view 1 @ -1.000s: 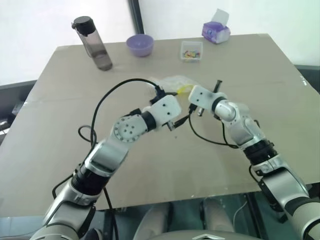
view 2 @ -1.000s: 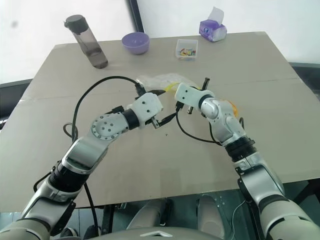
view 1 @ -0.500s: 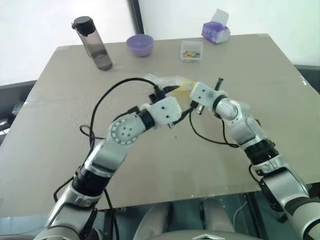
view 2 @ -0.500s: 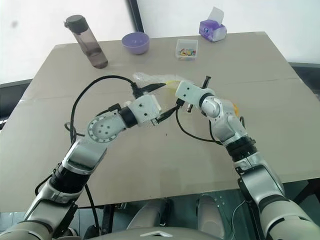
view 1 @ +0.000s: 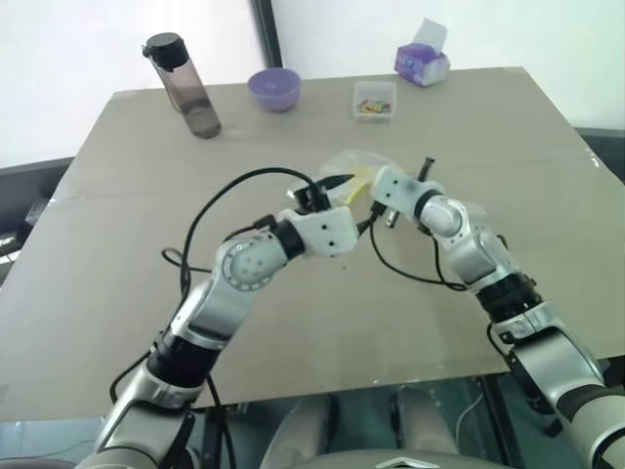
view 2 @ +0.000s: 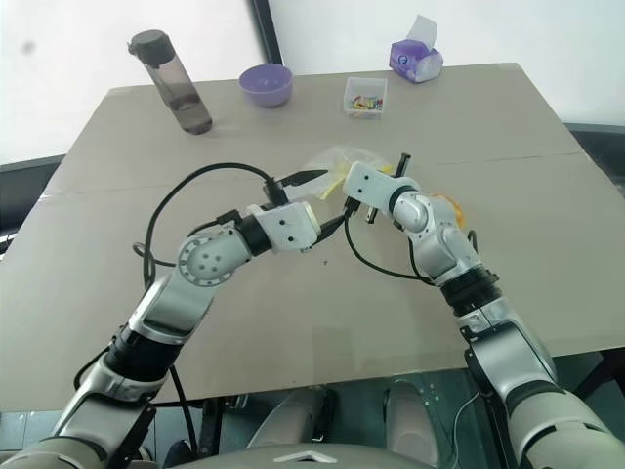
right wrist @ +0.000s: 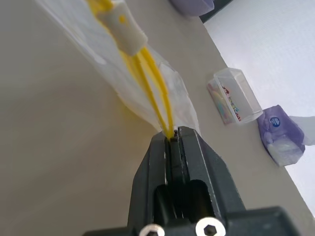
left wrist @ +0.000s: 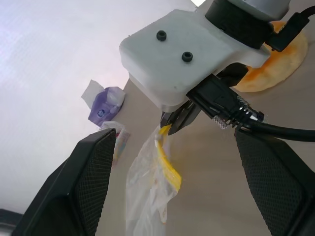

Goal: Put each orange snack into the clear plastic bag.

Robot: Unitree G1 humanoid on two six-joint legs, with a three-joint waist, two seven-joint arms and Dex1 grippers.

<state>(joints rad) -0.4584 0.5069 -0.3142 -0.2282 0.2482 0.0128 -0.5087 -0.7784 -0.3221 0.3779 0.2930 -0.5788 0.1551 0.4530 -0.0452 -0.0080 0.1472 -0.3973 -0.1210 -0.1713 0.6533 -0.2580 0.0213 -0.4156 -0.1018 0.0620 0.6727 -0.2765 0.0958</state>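
- The right tool is clamped shut on the yellow seal strip of the clear plastic bag; in the right wrist view the strip runs straight into the pinch between the two black fingers.
- The bag hangs crinkled from that grip at mid-table, near the middle of the table, and its lower part seems to rest on the surface, though the arms hide most of it in the head views.
- A small white slider sits on the seal strip, away from the pinch.
- The left tool stands wide open, its two black fingers well apart, facing the bag and the right tool and holding nothing.
- In the left wrist view the bag hangs between those spread fingers but touches neither.
- One orange snack lies on the table behind the right wrist, just beside the right forearm; its edge shows as an orange patch in the right eye view. It is outside the bag.
- Along the far edge of the table stand a dark water bottle, a purple bowl, a small clear box of colourful bits and a purple tissue pack, all well apart from the bag.
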